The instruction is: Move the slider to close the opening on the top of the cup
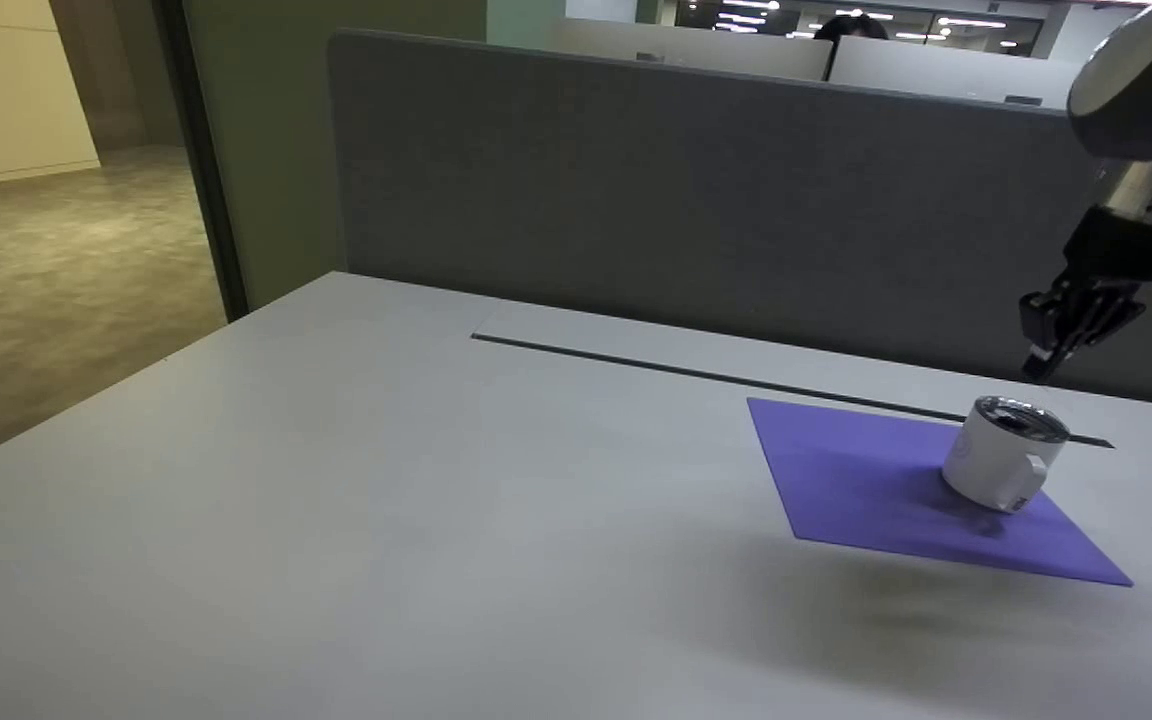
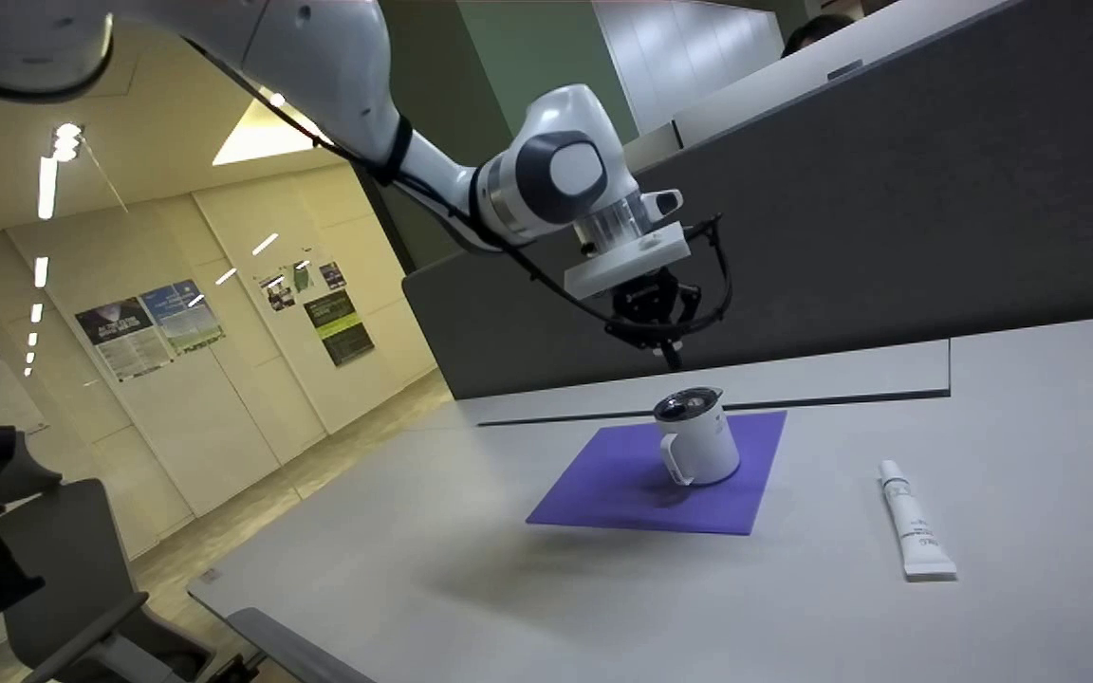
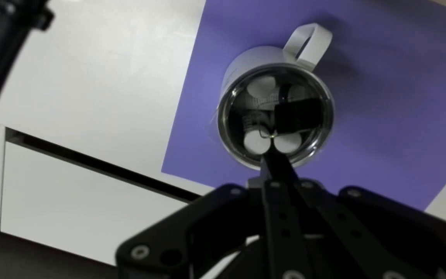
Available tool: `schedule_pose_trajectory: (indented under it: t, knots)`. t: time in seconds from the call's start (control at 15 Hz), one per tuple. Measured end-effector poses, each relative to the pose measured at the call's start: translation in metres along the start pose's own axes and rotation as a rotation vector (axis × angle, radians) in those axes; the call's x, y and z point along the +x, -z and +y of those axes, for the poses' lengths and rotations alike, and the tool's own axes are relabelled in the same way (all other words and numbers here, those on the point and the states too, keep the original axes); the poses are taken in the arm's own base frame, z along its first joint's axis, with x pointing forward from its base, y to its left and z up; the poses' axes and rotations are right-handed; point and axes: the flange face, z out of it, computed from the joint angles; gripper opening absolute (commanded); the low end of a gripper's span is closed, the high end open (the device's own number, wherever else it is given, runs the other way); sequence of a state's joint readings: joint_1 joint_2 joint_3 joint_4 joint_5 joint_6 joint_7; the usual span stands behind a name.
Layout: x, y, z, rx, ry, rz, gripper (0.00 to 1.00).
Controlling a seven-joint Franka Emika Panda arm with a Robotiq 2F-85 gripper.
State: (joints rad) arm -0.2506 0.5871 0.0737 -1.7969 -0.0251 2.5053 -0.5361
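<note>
The cup, a short pale grey mug with a handle and a dark, glossy see-through lid, stands upright on the purple mat. It shows in both exterior views [image 1: 994,465] [image 2: 706,448] and in the wrist view [image 3: 259,55]. On the lid [image 3: 242,104] is a black rectangular patch [image 3: 298,116]; I cannot tell if it is the slider or the opening. Pale round spots also show on the lid. My gripper [image 1: 1041,362] is shut and empty, its fingertips together above the cup, apart from the lid in both exterior views [image 2: 672,359]. In the wrist view the fingertips [image 3: 275,155] overlap the lid's near rim.
The purple mat [image 1: 856,480] [image 2: 603,484] lies on a white table [image 1: 416,520]. A white tube [image 2: 915,526] lies on the table beside the mat. A dark slot [image 1: 686,372] runs along the table behind the cup. A grey partition [image 1: 686,200] stands at the back edge.
</note>
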Motion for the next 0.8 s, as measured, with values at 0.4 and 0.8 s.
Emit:
schedule_pose_trajectory:
  t: [0.4, 0.8]
  knots:
    - [-0.005, 0.079, 0.002, 0.068, -0.013, -0.044, 0.66]
    - [-0.018, 0.089, 0.013, 0.068, -0.035, -0.088, 1.00]
